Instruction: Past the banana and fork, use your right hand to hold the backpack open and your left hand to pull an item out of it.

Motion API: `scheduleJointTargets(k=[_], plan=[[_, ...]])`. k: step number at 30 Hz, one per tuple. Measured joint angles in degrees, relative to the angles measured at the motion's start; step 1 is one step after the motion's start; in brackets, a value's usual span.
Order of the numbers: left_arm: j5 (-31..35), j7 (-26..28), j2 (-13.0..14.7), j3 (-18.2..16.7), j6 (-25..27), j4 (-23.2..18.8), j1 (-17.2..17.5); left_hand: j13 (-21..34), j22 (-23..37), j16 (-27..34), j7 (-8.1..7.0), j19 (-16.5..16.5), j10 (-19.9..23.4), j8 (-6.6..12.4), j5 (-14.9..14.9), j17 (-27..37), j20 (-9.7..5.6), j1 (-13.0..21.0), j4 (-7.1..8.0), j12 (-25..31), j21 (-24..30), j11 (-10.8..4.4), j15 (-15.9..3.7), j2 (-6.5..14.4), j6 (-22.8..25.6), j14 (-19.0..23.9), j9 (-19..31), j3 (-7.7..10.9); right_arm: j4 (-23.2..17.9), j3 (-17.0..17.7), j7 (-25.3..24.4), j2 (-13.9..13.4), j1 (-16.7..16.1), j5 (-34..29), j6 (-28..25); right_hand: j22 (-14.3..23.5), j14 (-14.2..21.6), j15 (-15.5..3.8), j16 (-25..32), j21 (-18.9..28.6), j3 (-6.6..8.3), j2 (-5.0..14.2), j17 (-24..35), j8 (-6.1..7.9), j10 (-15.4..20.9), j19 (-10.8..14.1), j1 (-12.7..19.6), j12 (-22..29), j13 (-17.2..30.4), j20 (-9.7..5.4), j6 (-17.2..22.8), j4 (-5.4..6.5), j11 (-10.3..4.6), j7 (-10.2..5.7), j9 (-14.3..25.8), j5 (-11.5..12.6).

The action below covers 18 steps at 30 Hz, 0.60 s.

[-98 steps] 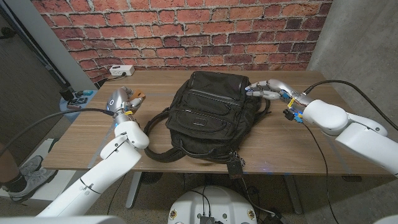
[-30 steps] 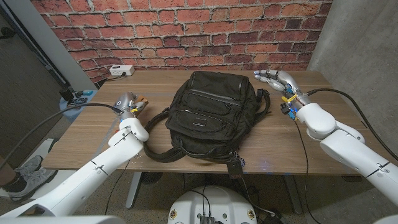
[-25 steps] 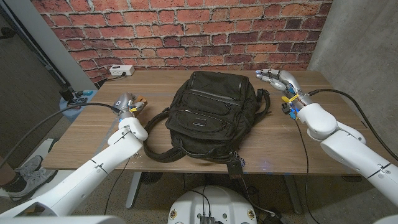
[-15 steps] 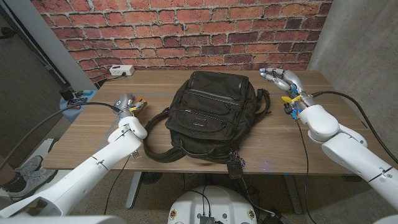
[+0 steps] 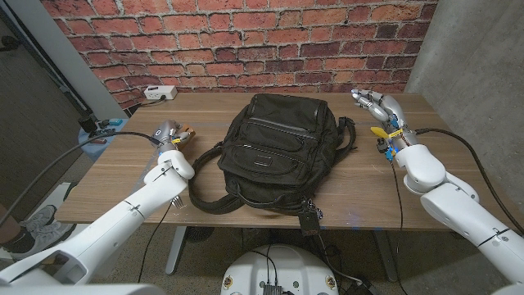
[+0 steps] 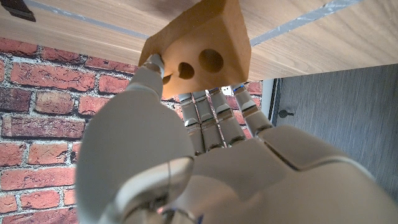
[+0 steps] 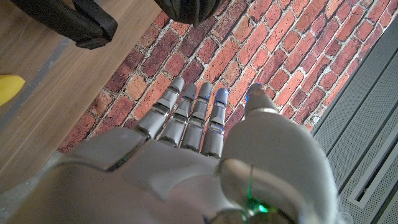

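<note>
The black backpack (image 5: 278, 152) lies on the middle of the wooden table (image 5: 368, 184), its straps trailing toward the front left. Left of the bag my left hand (image 5: 169, 136) stays low over the table. It pinches a tan cheese wedge with holes (image 6: 199, 57) between thumb and fingers (image 6: 214, 121). My right hand (image 5: 377, 105) hovers near the table's back right, apart from the backpack, fingers spread and holding nothing. In the right wrist view the right hand (image 7: 199, 134) shows, with a backpack strap (image 7: 68, 18) and a yellow rounded end (image 7: 7, 88) on the wood beyond it.
A white power strip (image 5: 160, 93) sits at the table's back left corner. A brick wall (image 5: 246, 41) stands behind the table. A tag (image 5: 309, 220) hangs from the backpack over the front edge. A person's shoe (image 5: 29, 227) shows on the floor at the left.
My right hand has left the backpack's top right corner and moved right and back. The left hand has shifted slightly toward the far side, still holding the wedge.
</note>
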Motion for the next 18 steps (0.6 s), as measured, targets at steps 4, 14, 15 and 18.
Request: scheduleJointTargets(k=[4, 14, 15, 18], plan=[[0.13, 0.20, -0.28, 0.33, -0.34, 0.70, -0.44, 0.00, 0.00, 0.00, 0.06, 0.00, 0.00, -0.28, -0.01, 0.00, 0.00, 0.00, 0.07, 0.00, 0.00, 0.00, 0.00, 0.00, 0.07, 0.00, 0.00, 0.07, 1.30, 0.00, -0.04, 0.80, 0.09, 0.33, 1.00, 0.00, 0.00, 0.00, 0.00, 0.00, 0.00, 0.00, 0.00, 0.00, 0.00, 0.00, 0.00, 0.00, 0.00, 0.00, -0.17, 0.00, 0.00, 0.17, 0.00, 0.00], [0.17, 0.68, -0.67, 0.64, -0.40, 1.40, -0.75, -0.23, 0.01, 0.01, 0.07, 0.00, 0.00, -0.10, 0.12, 0.15, 0.00, -0.01, 0.07, -0.29, 0.00, 0.00, 0.00, -0.01, 0.07, 0.00, -0.34, 0.07, 4.01, -0.18, 0.05, 1.97, 0.95, 1.21, 2.58, 0.00, 0.00, 0.00, 0.00, 0.00, 0.00, 0.00, -0.27, 0.00, 0.00, -0.01, 0.01, 0.00, -0.31, 0.00, -0.17, -0.01, 0.00, 0.16, 0.01, 0.00], [0.17, 0.71, -0.69, 0.64, -0.35, 1.50, -0.75, -0.22, 0.01, 0.01, 0.07, 0.00, 0.00, -0.10, 0.12, 0.15, 0.00, -0.08, 0.07, -0.38, 0.00, 0.00, 0.00, -0.09, 0.07, 0.01, -0.34, 0.07, 4.13, -0.20, 0.06, 2.01, 0.98, 1.26, 2.64, 0.00, 0.00, 0.00, 0.00, 0.00, 0.00, 0.00, -0.27, 0.00, 0.00, -0.01, 0.00, 0.00, -0.31, 0.00, -0.17, 0.00, 0.00, 0.17, 0.01, 0.00], [0.17, 0.83, -0.72, 0.68, -0.29, 1.74, -0.76, -0.43, 0.01, 0.01, 0.07, 0.00, 0.00, -0.10, 0.12, 0.15, 0.00, -0.15, 0.07, -0.38, 0.00, 0.00, 0.00, -0.16, 0.06, 0.01, -0.34, 0.07, 4.64, -0.26, 0.11, 2.18, 1.10, 1.53, 2.91, 0.00, 0.00, 0.00, 0.00, 0.00, 0.00, 0.00, -0.27, 0.00, 0.01, -0.01, 0.01, 0.00, -0.31, 0.00, -0.16, -0.01, 0.00, 0.16, 0.01, 0.00]])
